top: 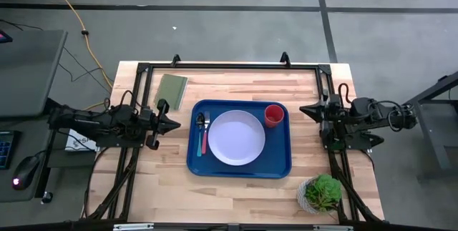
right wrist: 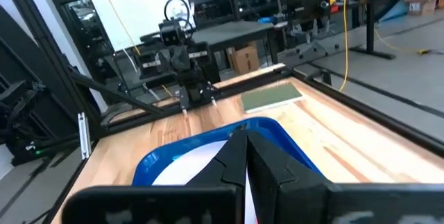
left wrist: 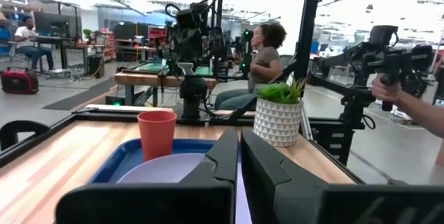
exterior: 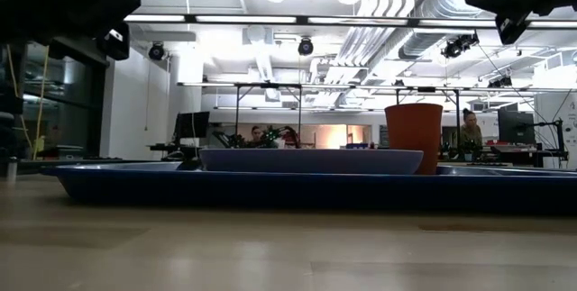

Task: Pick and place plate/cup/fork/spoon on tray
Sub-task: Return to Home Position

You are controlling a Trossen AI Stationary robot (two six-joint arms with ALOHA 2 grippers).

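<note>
The blue tray [top: 279,163] lies at the middle of the table. On it rest the pale plate [top: 236,137], the red cup [top: 274,115] upright at the far right corner, and the teal-handled spoon [top: 200,134] and pink-handled fork [top: 206,139] side by side along the left rim. My left gripper [top: 175,124] hovers shut just left of the tray, pointing at it. My right gripper [top: 304,110] hovers shut just right of the tray, near the cup. Both are empty. The left wrist view shows the cup [left wrist: 157,134] and plate [left wrist: 159,170]. The right wrist view shows the tray [right wrist: 277,135].
An olive-green pad [top: 171,89] lies at the far left of the table. A potted plant [top: 320,193] in a white pot stands at the near right corner. A black frame runs round the table's far and side edges. People show in the room beyond [left wrist: 260,50].
</note>
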